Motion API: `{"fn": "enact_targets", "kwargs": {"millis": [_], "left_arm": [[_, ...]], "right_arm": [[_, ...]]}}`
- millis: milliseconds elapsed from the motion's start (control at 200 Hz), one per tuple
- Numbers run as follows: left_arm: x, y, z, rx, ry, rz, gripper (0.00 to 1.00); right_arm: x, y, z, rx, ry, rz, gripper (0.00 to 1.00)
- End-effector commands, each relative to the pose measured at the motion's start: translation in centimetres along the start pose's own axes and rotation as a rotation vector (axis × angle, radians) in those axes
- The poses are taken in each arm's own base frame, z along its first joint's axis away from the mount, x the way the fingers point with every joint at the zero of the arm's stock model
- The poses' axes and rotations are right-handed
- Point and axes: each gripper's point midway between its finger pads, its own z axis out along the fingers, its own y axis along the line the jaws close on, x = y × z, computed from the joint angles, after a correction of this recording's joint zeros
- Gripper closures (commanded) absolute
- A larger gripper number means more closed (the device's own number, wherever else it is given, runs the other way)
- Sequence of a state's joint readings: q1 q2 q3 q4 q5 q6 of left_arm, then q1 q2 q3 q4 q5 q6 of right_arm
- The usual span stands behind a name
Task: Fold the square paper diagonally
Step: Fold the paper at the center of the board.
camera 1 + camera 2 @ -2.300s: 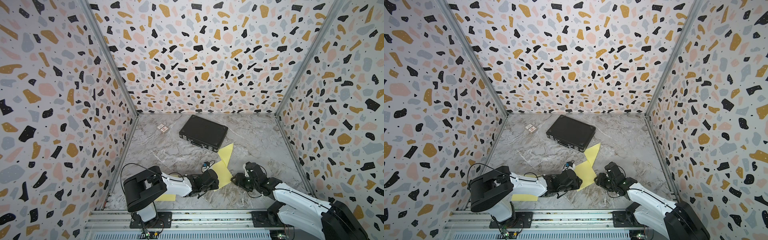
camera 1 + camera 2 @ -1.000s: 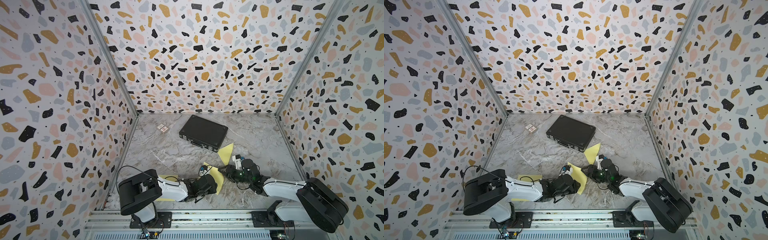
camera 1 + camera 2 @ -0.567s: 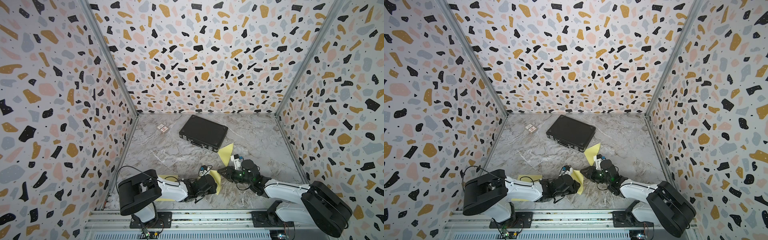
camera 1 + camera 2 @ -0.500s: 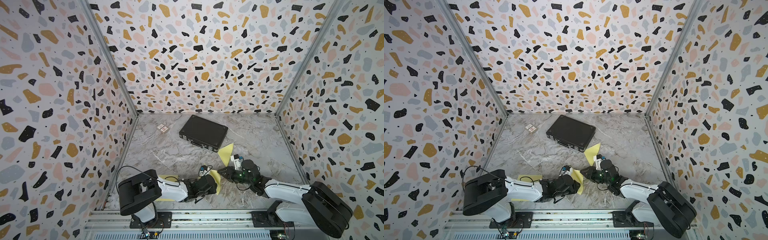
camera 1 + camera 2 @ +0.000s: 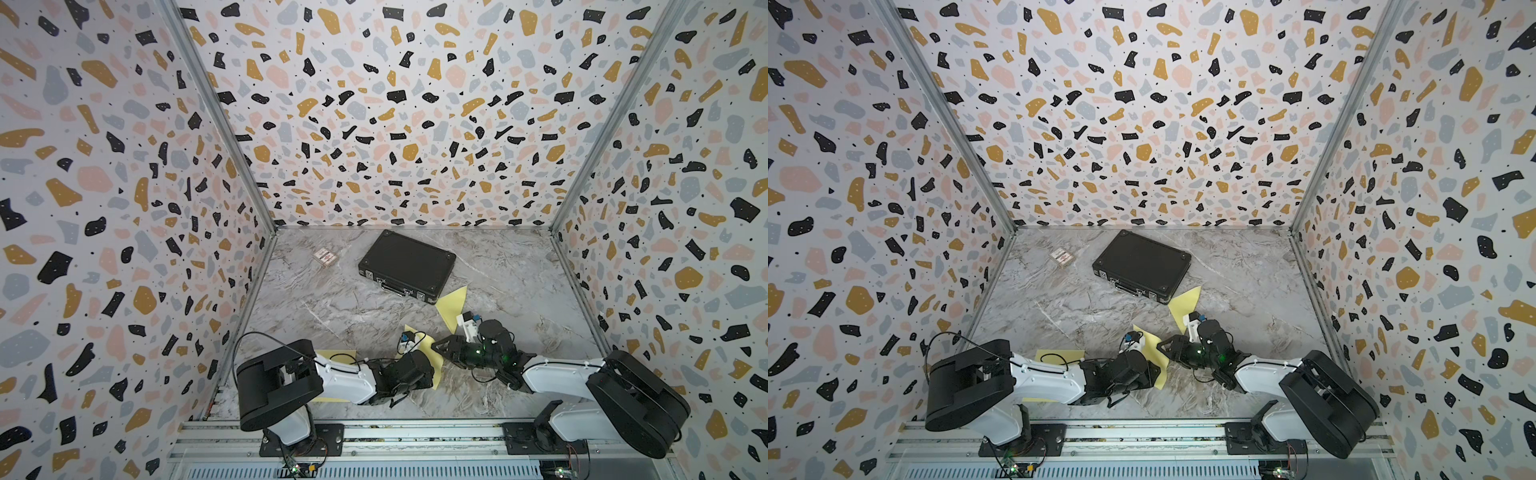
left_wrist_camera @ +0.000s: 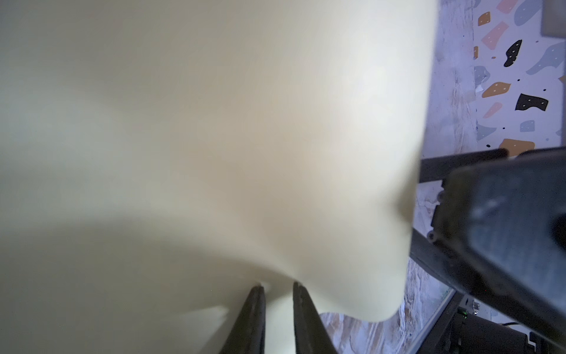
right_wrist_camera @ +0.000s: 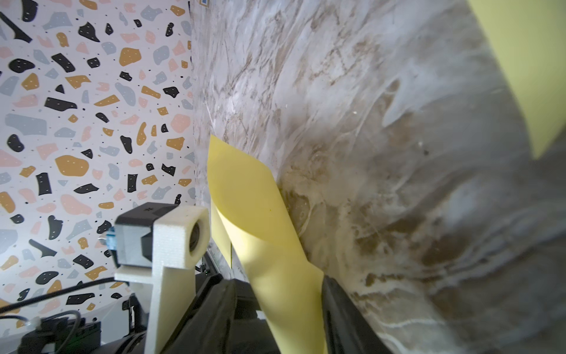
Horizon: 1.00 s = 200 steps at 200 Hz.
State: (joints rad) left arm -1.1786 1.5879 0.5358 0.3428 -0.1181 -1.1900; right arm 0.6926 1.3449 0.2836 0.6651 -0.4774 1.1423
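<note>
A pale yellow square paper [image 5: 434, 365] [image 5: 1156, 353] lies curled near the front middle of the marble floor, between my two grippers. My left gripper [image 5: 424, 368] [image 6: 277, 286] is shut on one edge of it, and the sheet [image 6: 214, 138] fills the left wrist view. My right gripper [image 5: 438, 345] [image 7: 274, 280] reaches in from the right with its jaws open. The paper's rolled flap [image 7: 260, 214] stands between the right gripper's fingers [image 7: 337, 306], close to one and apart from the other.
A second yellow sheet [image 5: 451, 307] [image 7: 536, 61] lies just behind the right gripper, beside a black briefcase [image 5: 407, 264]. A third yellow sheet [image 5: 334, 356] sits under the left arm. A small card box [image 5: 325, 257] lies at the back left. Walls close in on three sides.
The held sheet has opened out a little and shows more surface than half a second ago. The right gripper has shifted slightly along its edge. The left arm has kept still.
</note>
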Motion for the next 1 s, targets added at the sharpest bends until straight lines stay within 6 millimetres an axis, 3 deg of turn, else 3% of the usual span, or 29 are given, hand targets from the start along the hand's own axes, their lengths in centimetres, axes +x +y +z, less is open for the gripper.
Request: {"fn": "enact_targets", "kwargs": {"millis": [0,180,375,461,626,731,996], "left_arm": [[4.5,10.1,-0.9,-0.353,0.16,0.063,0.77],[4.5,10.1,-0.9,-0.352,0.158,0.064,0.78],[4.5,10.2,-0.9,-0.356,0.158,0.063,0.78],[4.6,10.2,-0.9,-0.356,0.158,0.065,0.78],[4.6,10.2,-0.9,-0.358,0.16,0.067,0.78],[4.5,10.1,-0.8,-0.362,0.161,0.07,0.78],[4.6,10.1,-0.8,-0.364,0.163,0.075,0.78]], "right_arm": [[-0.4,2.6,-0.2,-0.105,-0.012,-0.047,0.48],[-0.2,3.2,-0.7,-0.117,-0.01,-0.078,0.38],[-0.1,3.4,-1.2,-0.102,-0.014,-0.091,0.36],[0.1,3.0,-1.2,-0.079,-0.006,-0.071,0.39],[0.6,2.7,-0.9,-0.072,0.019,-0.044,0.6],[0.7,1.2,-0.9,-0.023,0.008,-0.042,0.68],[1.0,-3.0,-1.3,0.213,0.03,-0.097,0.61]]}}
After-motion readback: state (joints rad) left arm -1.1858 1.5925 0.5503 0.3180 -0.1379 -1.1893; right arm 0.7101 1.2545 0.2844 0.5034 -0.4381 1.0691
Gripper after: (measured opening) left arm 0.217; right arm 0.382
